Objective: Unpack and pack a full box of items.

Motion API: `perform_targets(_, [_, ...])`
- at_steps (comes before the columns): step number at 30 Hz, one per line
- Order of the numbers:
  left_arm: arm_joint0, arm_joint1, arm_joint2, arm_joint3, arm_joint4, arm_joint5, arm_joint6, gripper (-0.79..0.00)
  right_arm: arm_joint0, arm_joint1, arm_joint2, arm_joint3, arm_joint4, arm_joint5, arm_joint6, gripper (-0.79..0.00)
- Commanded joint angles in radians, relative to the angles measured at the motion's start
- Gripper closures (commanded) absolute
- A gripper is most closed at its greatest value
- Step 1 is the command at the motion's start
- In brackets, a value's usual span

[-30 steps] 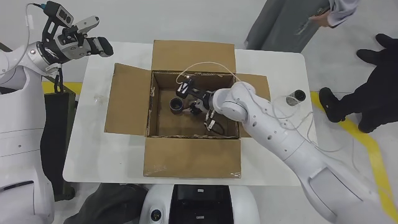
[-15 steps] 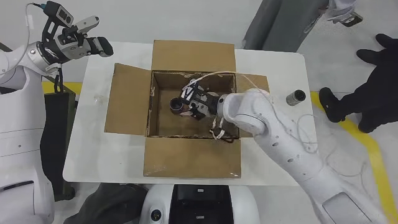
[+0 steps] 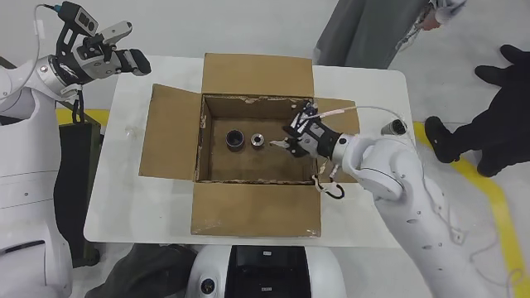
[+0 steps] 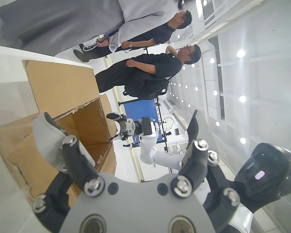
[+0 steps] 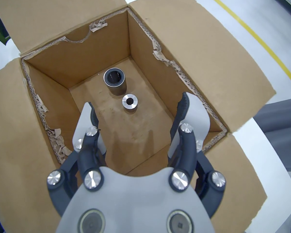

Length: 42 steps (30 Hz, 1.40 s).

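One white table (image 3: 120,190), cardboard box (image 3: 257,73), grey floor (image 3: 248,8)

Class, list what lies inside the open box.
A dark cylinder and a smaller silver ring stand side by side on the box floor. The open right end effector covers part of the floor near one wall.

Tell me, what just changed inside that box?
The right tool drew back from the dark cylinder toward the right wall of the box, open; a small silver ring now shows beside it. The left tool, box and cylinder stayed put.
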Motion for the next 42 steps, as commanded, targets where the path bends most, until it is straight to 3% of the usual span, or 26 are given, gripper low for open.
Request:
perform_targets(1, [0.000, 0.000, 0.000, 0.000, 0.000, 0.000, 0.000, -0.785, -0.025, 0.006, 0.040, -0.012, -0.001, 0.006, -0.026, -0.653])
perform_targets(17, [0.000, 0.000, 0.000, 0.000, 0.000, 0.000, 0.000, -0.785, -0.197, 0.047, 0.304, -0.027, 0.012, 0.008, -0.139, -0.699])
perform_targets(21, [0.000, 0.000, 0.000, 0.000, 0.000, 0.000, 0.000, -0.785, -0.210, 0.053, 0.330, -0.007, 0.020, -0.004, -0.148, -0.785])
perform_targets(42, [0.000, 0.000, 0.000, 0.000, 0.000, 0.000, 0.000, -0.785, -0.217, 0.056, 0.344, 0.003, 0.028, -0.011, -0.157, -0.773])
